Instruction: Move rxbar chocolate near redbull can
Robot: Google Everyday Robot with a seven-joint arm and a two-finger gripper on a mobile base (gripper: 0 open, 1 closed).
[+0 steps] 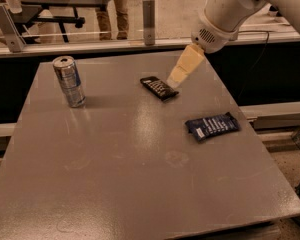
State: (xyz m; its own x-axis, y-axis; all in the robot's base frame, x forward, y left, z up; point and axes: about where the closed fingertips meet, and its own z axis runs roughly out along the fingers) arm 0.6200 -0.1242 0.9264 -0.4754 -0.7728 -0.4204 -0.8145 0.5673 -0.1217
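The rxbar chocolate [159, 87] is a small flat black wrapper with pale lettering, lying on the grey table [140, 174] at centre back. The redbull can [69, 81] stands upright at the back left, well apart from the bar. My gripper [176, 79], with cream-coloured fingers, hangs from the white arm at the upper right. Its tip is still high above the table near the black bar. It holds nothing that I can see.
A larger dark-blue bar wrapper [212, 126] lies to the right, near the table's right edge. A glass rail with metal posts [148, 15] runs behind the table. A person's legs [113, 9] and furniture stand beyond it.
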